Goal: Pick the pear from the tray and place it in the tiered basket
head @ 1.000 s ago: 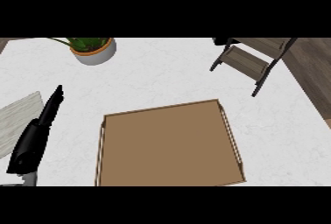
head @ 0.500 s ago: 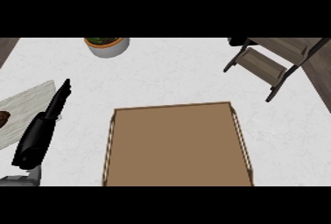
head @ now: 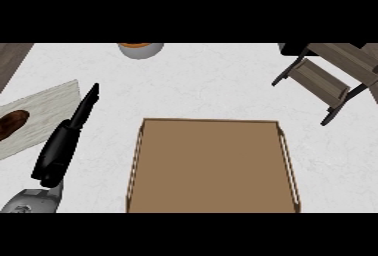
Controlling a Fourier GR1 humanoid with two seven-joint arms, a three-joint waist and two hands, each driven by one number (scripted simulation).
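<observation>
White speckled desk (head: 214, 85). Flat brown rectangular tray (head: 212, 165) sits centre, nothing visible on it; the pear is nowhere in sight. Dark wooden tiered basket (head: 325, 80) stands at upper right. Black left hand (head: 63, 142) hangs left of the tray, fingers (head: 87, 102) straight, holding nothing. Pale board (head: 33, 117) with a brown item (head: 11, 124) far left; grey pot (head: 140, 49) at top.

At the lower left of the frame I see my left hand (head: 63, 145), matte black, long and slim, with narrow tapering fingers, joined to a smooth, rounded grey forearm (head: 29, 201).
</observation>
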